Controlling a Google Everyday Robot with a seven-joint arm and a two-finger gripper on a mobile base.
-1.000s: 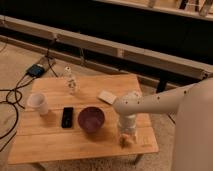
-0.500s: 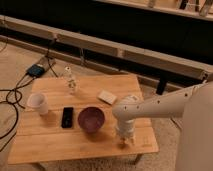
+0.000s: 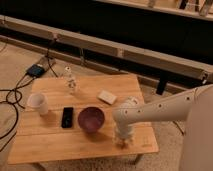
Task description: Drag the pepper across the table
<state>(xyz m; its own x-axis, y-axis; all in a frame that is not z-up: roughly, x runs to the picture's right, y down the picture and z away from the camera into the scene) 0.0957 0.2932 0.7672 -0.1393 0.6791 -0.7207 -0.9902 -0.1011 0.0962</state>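
One high camera looks steeply down over the whole table (image 3: 55, 142) from close by, facing the far wall (image 3: 100, 25). The gripper (image 3: 123, 142) sits lower right of centre.

Right of bowl (image 3: 91, 119), gripper (image 3: 123, 142) over table (image 3: 52, 139)

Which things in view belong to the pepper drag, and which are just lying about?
Job:
- table
- gripper, down at the table's near right part
- pepper: not visible; it may be hidden under the gripper

Lying about:
- bowl
- phone
- cup
- bottle
- white box
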